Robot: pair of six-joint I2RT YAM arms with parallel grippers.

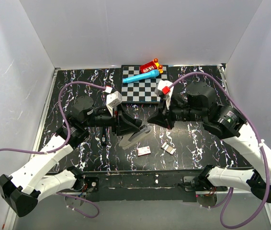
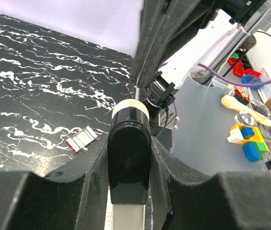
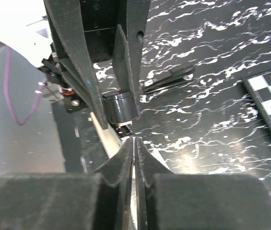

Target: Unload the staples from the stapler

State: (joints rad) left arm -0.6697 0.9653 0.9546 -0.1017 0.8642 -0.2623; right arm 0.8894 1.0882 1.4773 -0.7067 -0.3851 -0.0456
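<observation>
Small box [image 1: 143, 151] and staples [image 1: 168, 148] lie near the stapler [image 1: 136, 136].

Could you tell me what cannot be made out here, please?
- Inside of the stapler: too small in the top view; the left gripper covers it in the left wrist view.
- Count of the loose staples: too small, top view.
</observation>
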